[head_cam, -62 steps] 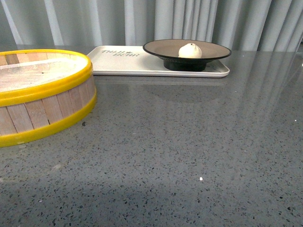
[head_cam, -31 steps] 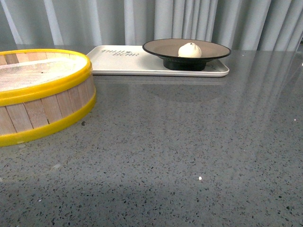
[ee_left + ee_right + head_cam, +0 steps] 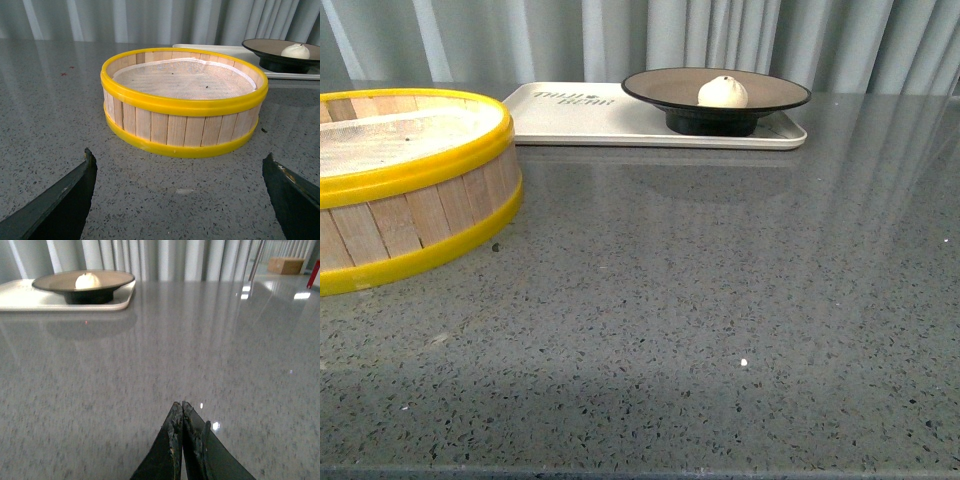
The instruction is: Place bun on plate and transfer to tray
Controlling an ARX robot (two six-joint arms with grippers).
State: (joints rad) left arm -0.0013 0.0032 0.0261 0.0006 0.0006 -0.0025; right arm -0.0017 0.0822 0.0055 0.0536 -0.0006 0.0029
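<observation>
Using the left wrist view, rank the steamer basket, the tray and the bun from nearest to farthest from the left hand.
1. Steamer basket: directly ahead of the open left hand, closest.
2. Tray: behind the basket, its near edge peeking past the rim.
3. Bun: farthest, sitting on the plate on the tray.

Glossy speckled stone table [image 3: 720, 300]; wooden-slatted steamer basket [image 3: 410, 190] (smooth yellow rims, mesh inside).

Left gripper [image 3: 180, 192] jaws spread wide apart, holding nothing, low over the table [image 3: 50, 115]. Right gripper [image 3: 182, 407] fingertips pressed together, holding nothing, low over the table. Neither arm appears in front view.
</observation>
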